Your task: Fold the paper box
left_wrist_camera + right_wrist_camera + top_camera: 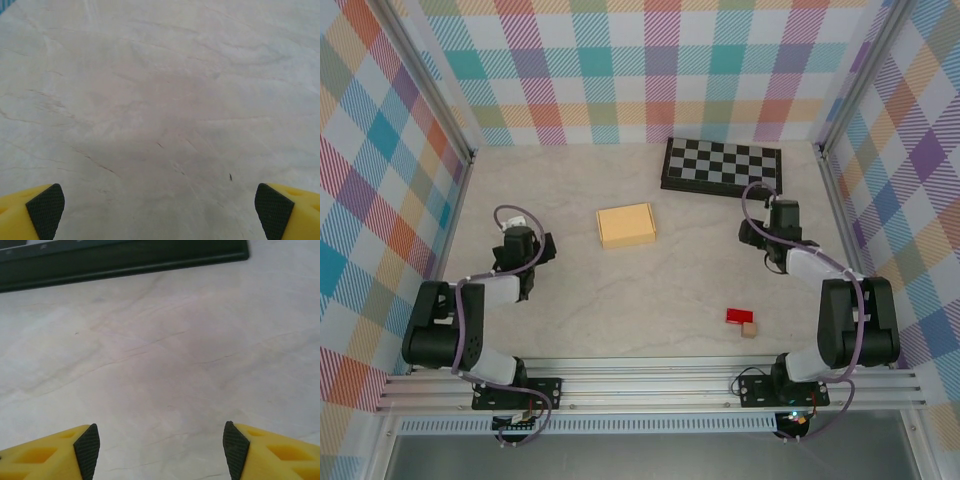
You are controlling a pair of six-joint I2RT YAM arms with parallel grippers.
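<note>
Both hands are found empty, the left wide open and the right partly open. The left hand [160, 212] is held over bare counter near the left edge, its yellow fingers with black pads set far apart. The right hand [161, 450] is likewise held over bare counter, just short of the black-framed black-and-white checkerboard [722, 166] near the far right corner.

The yellow-orange thin-cardboard paper box [626, 224] is noted lying flat near the middle of the pale marbled counter [620, 310], somewhat toward the far edge, well apart from both hands. Whether its flaps are fully closed cannot be told from above.

The paper box is judged to be very light, with thin walls that would crease or dent under a hard pinch. It is likely to slide on the smooth counter when pushed. Hold is best taken at a free edge or flap, while the body is pinned by the other hand.

Open counter is recorded on all sides of the paper box. The checkerboard lies off its far right corner. A small red block [739, 316] and a small tan block [750, 329] sit toward the near edge, right of centre. Plaid walls close in the left, right and far edges, so outward swings should be kept short.
</note>
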